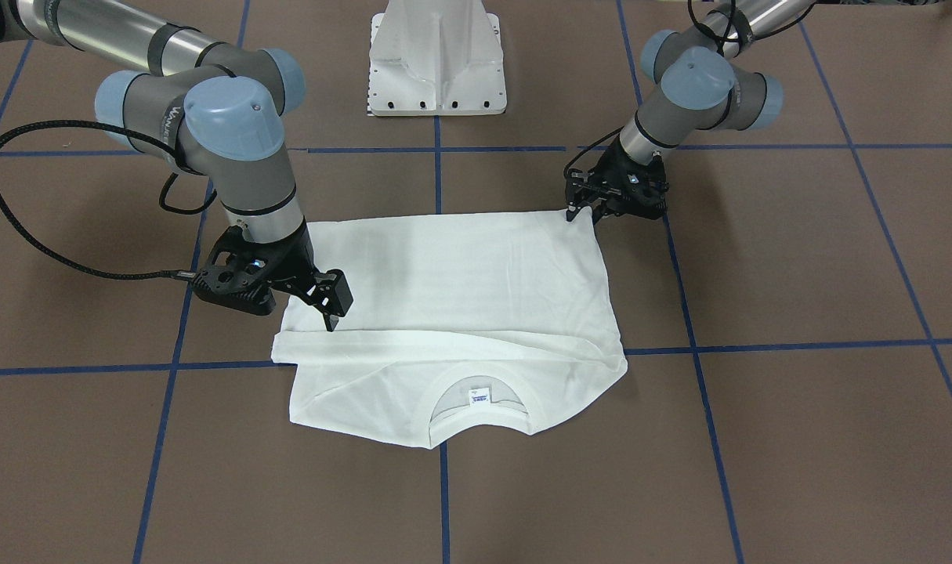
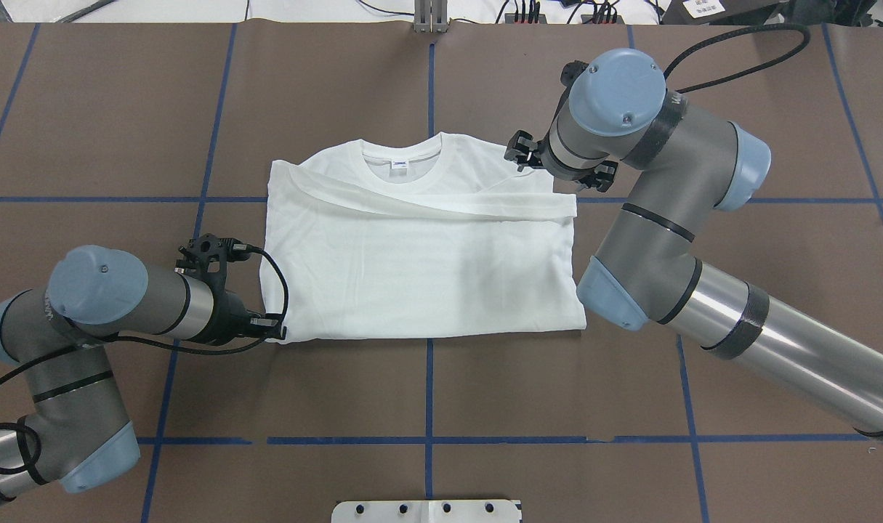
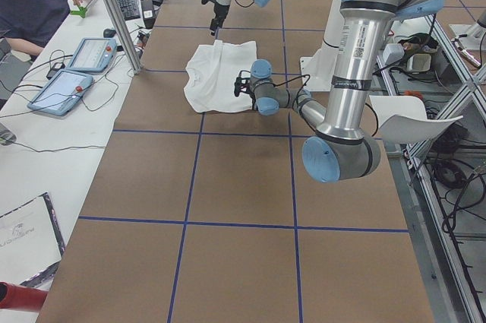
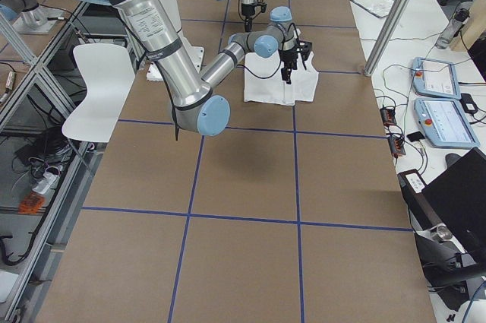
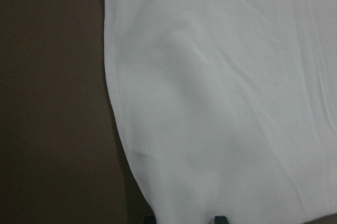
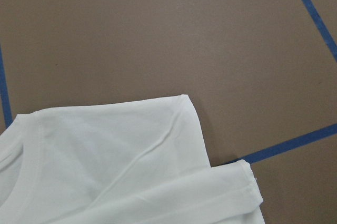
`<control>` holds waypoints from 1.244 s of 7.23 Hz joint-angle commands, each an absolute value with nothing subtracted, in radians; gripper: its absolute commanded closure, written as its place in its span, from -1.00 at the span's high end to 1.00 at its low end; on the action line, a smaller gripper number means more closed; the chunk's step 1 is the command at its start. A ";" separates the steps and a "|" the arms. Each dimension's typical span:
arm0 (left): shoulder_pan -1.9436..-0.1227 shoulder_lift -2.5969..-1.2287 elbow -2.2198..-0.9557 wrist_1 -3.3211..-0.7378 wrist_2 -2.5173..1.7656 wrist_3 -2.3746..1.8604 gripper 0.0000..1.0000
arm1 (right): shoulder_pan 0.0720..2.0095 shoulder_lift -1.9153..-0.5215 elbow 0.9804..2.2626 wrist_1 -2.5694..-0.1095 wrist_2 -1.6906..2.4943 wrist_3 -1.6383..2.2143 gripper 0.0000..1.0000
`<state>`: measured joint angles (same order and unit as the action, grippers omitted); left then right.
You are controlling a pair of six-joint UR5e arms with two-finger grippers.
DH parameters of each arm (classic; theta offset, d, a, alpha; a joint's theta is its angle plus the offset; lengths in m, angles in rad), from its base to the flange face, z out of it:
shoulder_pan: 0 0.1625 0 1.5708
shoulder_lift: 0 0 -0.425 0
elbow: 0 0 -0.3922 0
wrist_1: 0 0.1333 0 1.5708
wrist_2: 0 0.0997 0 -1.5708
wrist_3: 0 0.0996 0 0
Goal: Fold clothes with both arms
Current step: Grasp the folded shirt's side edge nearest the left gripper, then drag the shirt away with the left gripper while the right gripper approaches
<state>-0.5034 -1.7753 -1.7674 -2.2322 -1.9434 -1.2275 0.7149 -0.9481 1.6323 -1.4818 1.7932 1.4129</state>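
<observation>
The white shirt lies flat on the brown table, sleeves folded across the chest, collar and neck label at the far side from the robot. My left gripper sits low at the hem corner nearest the robot. In the left wrist view its fingertips stand apart with white cloth between them. My right gripper hangs open just above the folded sleeve at the shirt's shoulder edge. The right wrist view shows that shoulder corner from above, with no fingers in frame.
The white pedestal base stands at the robot's side of the table. Blue tape lines grid the brown surface. In the exterior left view a person sits at a side desk with tablets.
</observation>
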 commanded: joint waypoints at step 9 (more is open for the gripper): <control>-0.975 -2.166 -1.287 -1.922 -1.957 -0.553 -1.00 | 0.689 -0.937 1.631 -1.482 1.789 1.419 1.00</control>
<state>-0.9252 -2.0253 -1.4872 -1.9107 -1.9634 -0.6112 0.6942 -0.9416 1.6266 -1.4819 1.7888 1.4156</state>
